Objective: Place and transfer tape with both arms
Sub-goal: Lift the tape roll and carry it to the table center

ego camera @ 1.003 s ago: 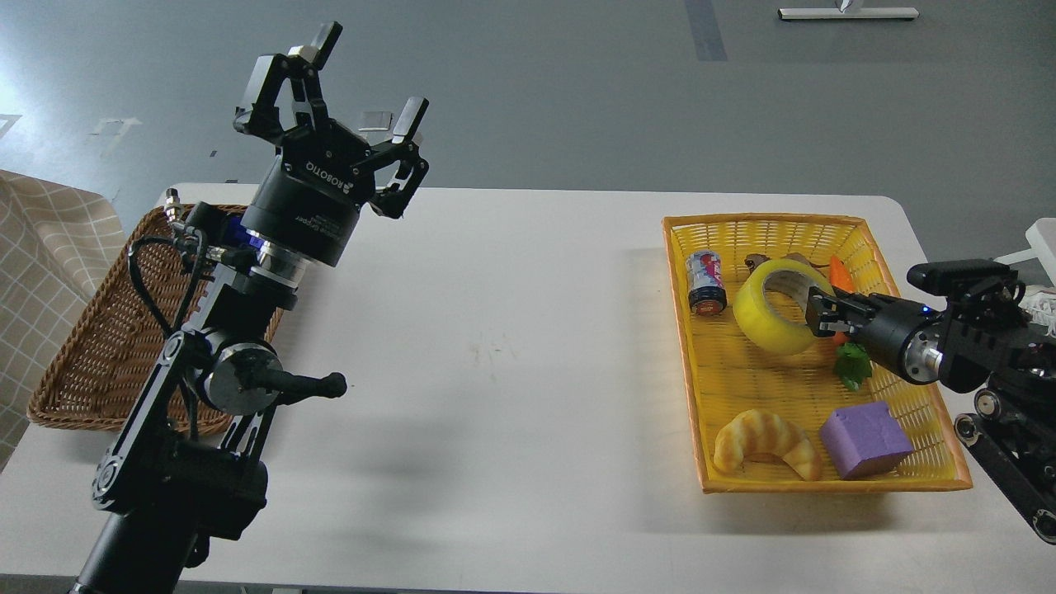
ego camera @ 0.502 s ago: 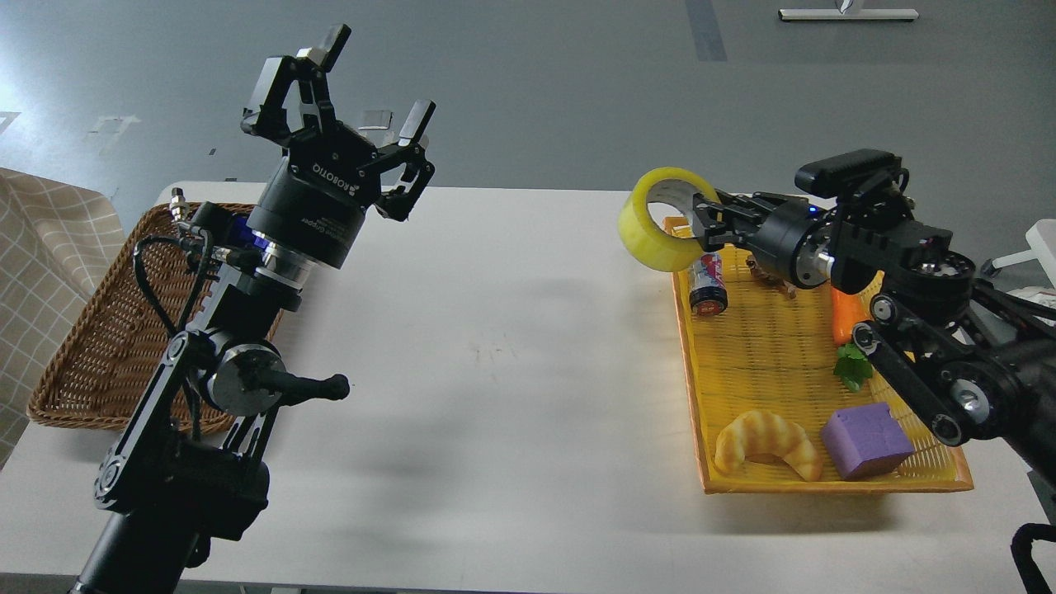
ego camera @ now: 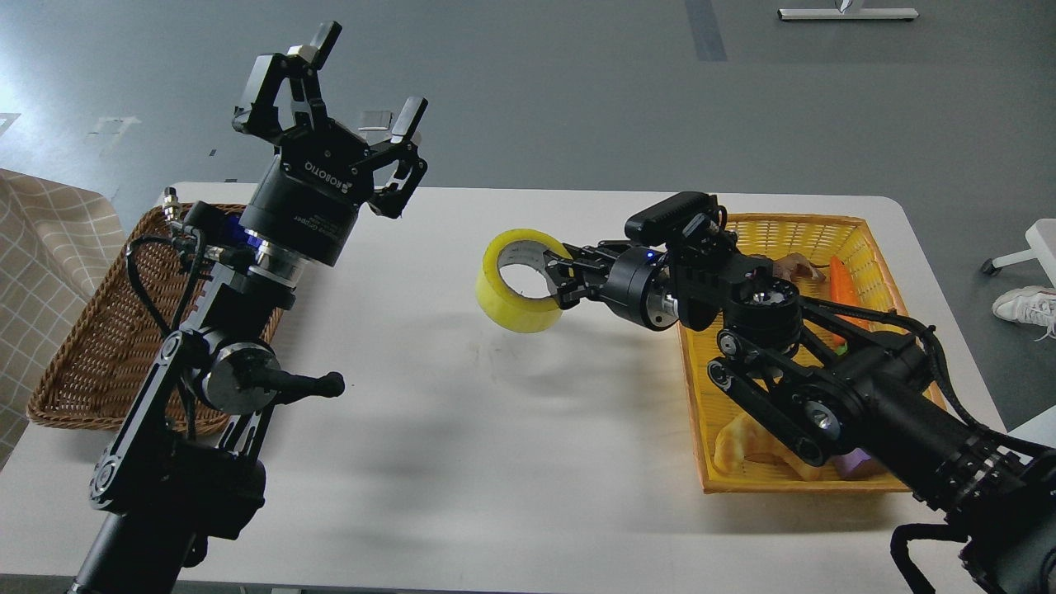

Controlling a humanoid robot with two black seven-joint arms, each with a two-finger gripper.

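The tape (ego camera: 520, 285) is a yellow roll with a pale core. My right gripper (ego camera: 558, 280) is shut on its right rim and holds it in the air above the middle of the white table (ego camera: 495, 462). The right arm reaches left across the yellow basket (ego camera: 701, 445). My left gripper (ego camera: 355, 87) is open and empty, raised high above the table's far left edge, well to the left of the tape.
A brown wicker basket (ego camera: 82, 346) stands at the table's left. The yellow basket at the right holds a croissant (ego camera: 742, 445), a purple block (ego camera: 854, 469) and a carrot (ego camera: 840, 276), all partly hidden by my right arm.
My right gripper has lifted the tape out of the yellow basket and carried it left to above the table's middle. The left arm has barely moved.
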